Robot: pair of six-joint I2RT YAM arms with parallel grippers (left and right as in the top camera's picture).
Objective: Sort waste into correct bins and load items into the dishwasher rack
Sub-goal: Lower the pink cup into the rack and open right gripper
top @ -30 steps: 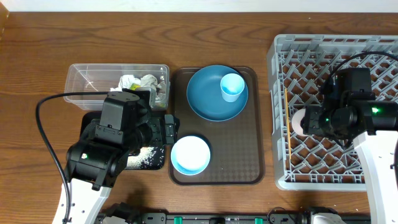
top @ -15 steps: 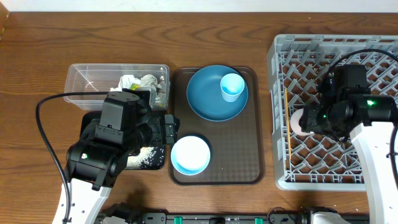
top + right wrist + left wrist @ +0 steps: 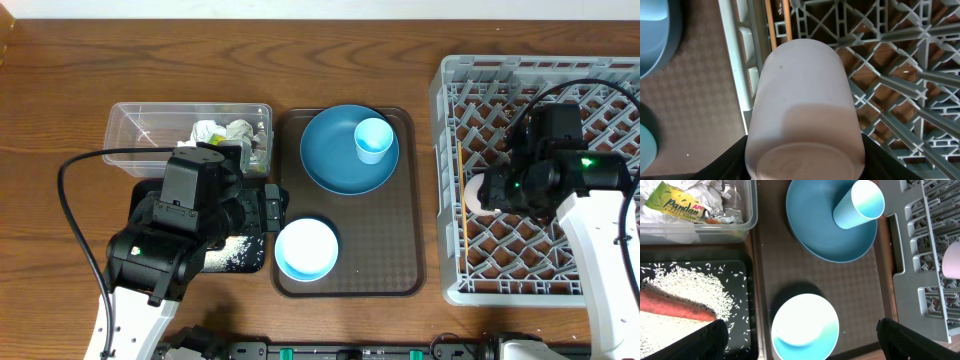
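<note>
Now our right tool grips the pinkish-white cup by its sides, base toward the wrist. Its long axis runs nearly straight down over the left-hand cells of the dishwasher rack, just beside the chopsticks. Our left tool gapes empty.

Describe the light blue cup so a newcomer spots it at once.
Find the brown tray in the middle, then the big blue plate at its far end. The cup stands on that plate's right side, paler than the plate and smaller than the white bowl nearby.
</note>
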